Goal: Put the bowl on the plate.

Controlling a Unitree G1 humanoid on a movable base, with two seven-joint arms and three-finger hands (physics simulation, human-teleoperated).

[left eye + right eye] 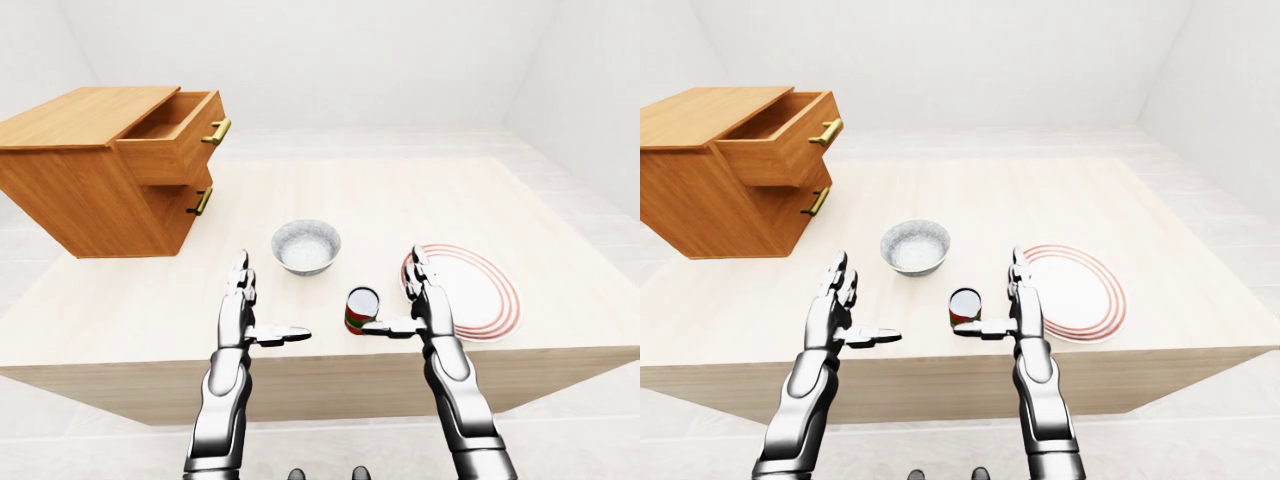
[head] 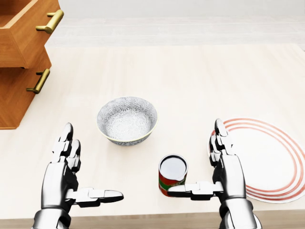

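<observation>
A grey patterned bowl (image 2: pixel 127 119) sits upright on the wooden table, left of centre in the head view. The white plate with red rings (image 2: pixel 271 160) lies flat at the right, apart from the bowl. My left hand (image 2: pixel 78 167) hovers open below and left of the bowl, fingers up and thumb pointing right. My right hand (image 2: pixel 209 164) is open too, between the bowl and the plate, over the plate's left rim. Its thumb reaches toward a red and green can (image 2: pixel 172 174). Neither hand holds anything.
The can stands upright near the table's bottom edge (image 2: pixel 152 220), just below and right of the bowl. A wooden drawer cabinet (image 1: pixel 100 170) with its top drawer (image 1: pixel 175 135) pulled out occupies the table's upper left. White floor and walls surround the table.
</observation>
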